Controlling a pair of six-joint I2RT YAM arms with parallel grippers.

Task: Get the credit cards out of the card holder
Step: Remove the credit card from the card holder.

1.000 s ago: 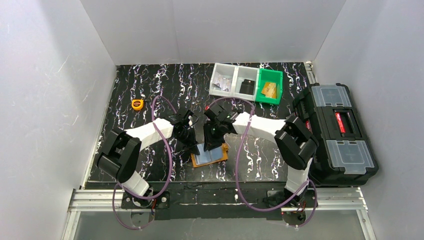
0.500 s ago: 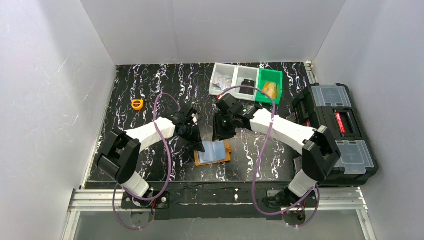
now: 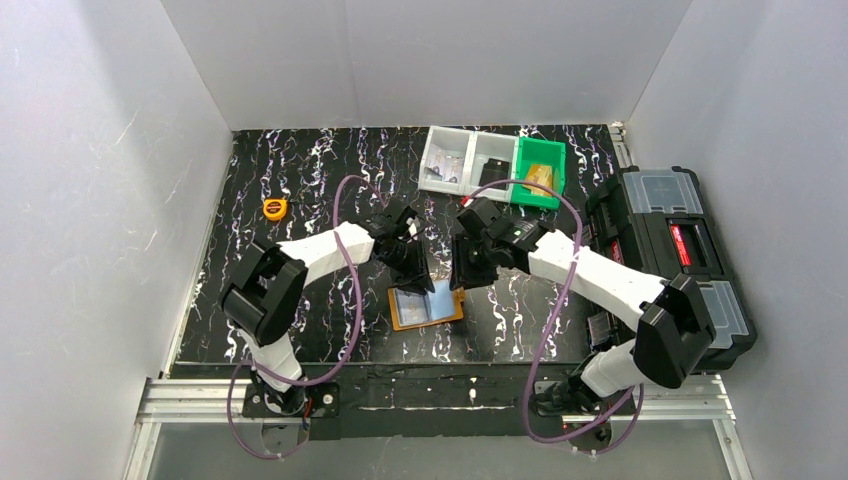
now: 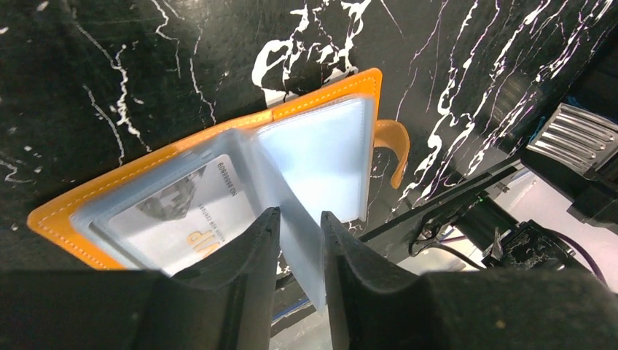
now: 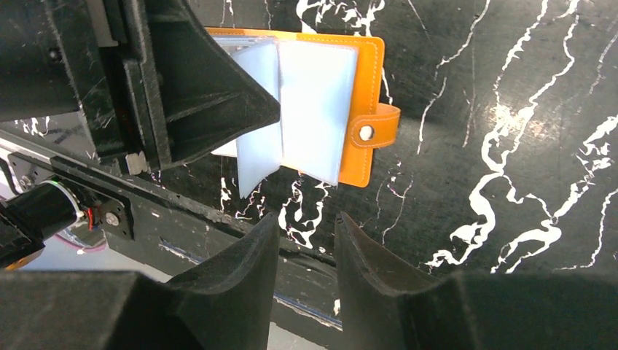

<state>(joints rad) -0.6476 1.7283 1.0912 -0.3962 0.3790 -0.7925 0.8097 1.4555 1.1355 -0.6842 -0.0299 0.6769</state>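
Note:
The orange card holder [image 3: 426,325] lies open on the black marbled table, near the front. In the left wrist view its orange edge [image 4: 65,213] frames clear pockets, and a whitish printed credit card [image 4: 175,219] sits in the left pocket. My left gripper [image 3: 418,276] [image 4: 299,213] is slightly open around a pale blue sheet [image 4: 310,255] that stands up from the fold. It is a pocket leaf, not a bare card. My right gripper [image 3: 463,272] [image 5: 307,219] hangs narrowly open and empty just right of the holder [image 5: 368,87], near its closure tab [image 5: 375,131].
A yellow tape measure [image 3: 274,208] lies at the left. Clear bins [image 3: 470,160] and a green bin [image 3: 540,172] stand at the back. A black toolbox [image 3: 680,270] sits on the right. The table's front edge and metal rail run just below the holder.
Both grippers moved right. The right gripper came off the holder to its right side. The left gripper came over the holder's fold, and the holder shifted slightly right.

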